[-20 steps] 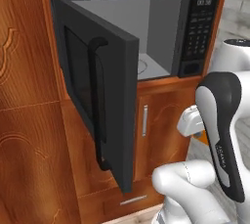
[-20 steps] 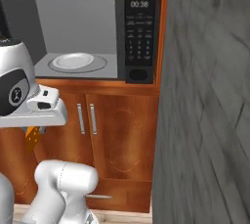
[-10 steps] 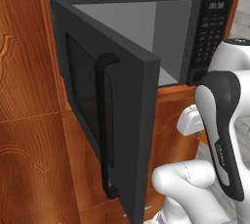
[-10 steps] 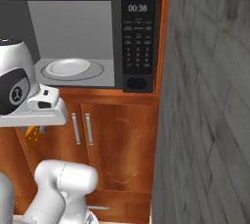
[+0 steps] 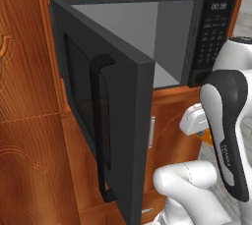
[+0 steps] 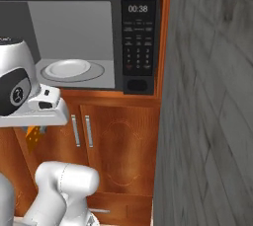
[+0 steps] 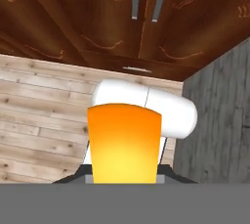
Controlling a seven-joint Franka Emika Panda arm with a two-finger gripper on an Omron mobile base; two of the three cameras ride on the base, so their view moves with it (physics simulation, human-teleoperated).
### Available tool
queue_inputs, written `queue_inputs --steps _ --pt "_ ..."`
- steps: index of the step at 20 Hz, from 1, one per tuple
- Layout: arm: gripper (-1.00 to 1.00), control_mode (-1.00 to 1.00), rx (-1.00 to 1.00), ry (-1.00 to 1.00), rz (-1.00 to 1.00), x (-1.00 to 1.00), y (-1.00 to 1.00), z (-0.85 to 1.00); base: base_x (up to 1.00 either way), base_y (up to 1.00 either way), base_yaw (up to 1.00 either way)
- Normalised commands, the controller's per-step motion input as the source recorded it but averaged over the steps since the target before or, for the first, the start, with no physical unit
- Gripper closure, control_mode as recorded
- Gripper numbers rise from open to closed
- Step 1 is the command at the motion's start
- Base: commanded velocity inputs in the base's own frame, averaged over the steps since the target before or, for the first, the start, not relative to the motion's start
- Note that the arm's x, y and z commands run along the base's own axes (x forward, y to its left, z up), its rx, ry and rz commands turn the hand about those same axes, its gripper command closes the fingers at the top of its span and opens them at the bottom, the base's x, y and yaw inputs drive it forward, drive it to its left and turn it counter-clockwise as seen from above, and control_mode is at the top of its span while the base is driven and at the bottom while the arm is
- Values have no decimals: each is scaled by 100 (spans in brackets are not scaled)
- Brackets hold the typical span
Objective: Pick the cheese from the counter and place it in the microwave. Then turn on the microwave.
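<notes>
The microwave (image 6: 140, 42) is black and stands open, its door (image 5: 114, 135) swung far out to the left with the bar handle facing me. A white turntable plate (image 6: 72, 69) lies inside. My gripper (image 7: 124, 168) is shut on the cheese (image 7: 124, 140), an orange-yellow block that hides the fingertips in the hand view. In the right base view the cheese (image 6: 32, 137) hangs under my hand, below and left of the cavity, in front of the cabinets. A sliver of the cheese (image 5: 206, 138) shows beside my forearm in the left base view. The counter is out of view.
Brown cabinet doors with silver bar handles (image 6: 81, 130) sit under the microwave. A grey wall (image 6: 212, 121) stands close on the right. The open door juts into the space on the left. Pale wooden floor (image 7: 39, 115) lies below the hand.
The whole picture has shifted in both base views: the camera moved nearer and rightward, so the microwave looms larger. The arm's pose and its hold on the cheese look the same.
</notes>
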Motion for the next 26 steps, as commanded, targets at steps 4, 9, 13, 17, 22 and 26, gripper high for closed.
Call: queue_inputs --steps 4,9,13,17,22,26 --pt "100 -100 6 -19 7 0 0 59 0 0 0" --pt "100 -100 5 -26 6 8 0 70 0 0 0" --pt "100 -100 9 -14 4 71 1 35 0 0 0" --pt "100 -100 9 -13 3 80 5 18 0 0 0" --pt "100 -100 5 -13 1 53 28 1 0 0 0" --pt "100 -100 4 -15 0 38 44 0 0 0 0"
